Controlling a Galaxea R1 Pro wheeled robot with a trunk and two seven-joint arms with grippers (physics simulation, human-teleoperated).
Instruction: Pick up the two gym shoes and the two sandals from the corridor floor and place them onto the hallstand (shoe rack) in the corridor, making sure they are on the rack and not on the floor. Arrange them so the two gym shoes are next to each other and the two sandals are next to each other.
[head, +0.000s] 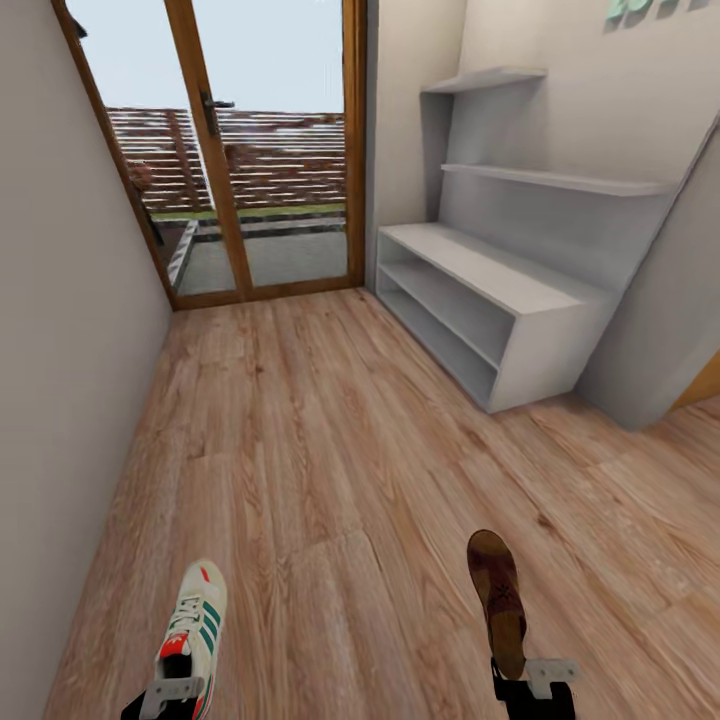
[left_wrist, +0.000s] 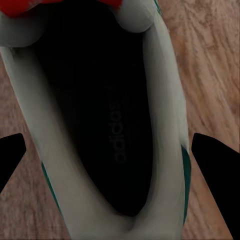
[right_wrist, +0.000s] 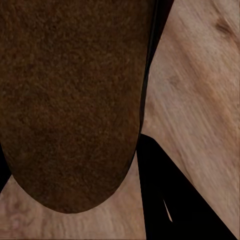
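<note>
One white gym shoe (head: 196, 618) with green stripes and a red-orange tongue is held at the lower left of the head view, with my left gripper (head: 175, 692) shut on its heel end. In the left wrist view the shoe's dark opening (left_wrist: 100, 115) lies between the black fingers (left_wrist: 216, 165). A dark brown sandal (head: 497, 592) is at the lower right, and my right gripper (head: 532, 682) is shut on its rear. The right wrist view shows its brown footbed (right_wrist: 70, 100) beside a black finger (right_wrist: 165, 195). The light grey hallstand (head: 500, 285) stands ahead on the right, its tiers bare.
The wood-plank corridor floor (head: 330, 440) runs ahead to a glazed wooden door (head: 215, 150) at the far end. A plain wall (head: 60, 350) closes the left side. Two staggered wall shelves (head: 560, 180) sit above the rack's bench.
</note>
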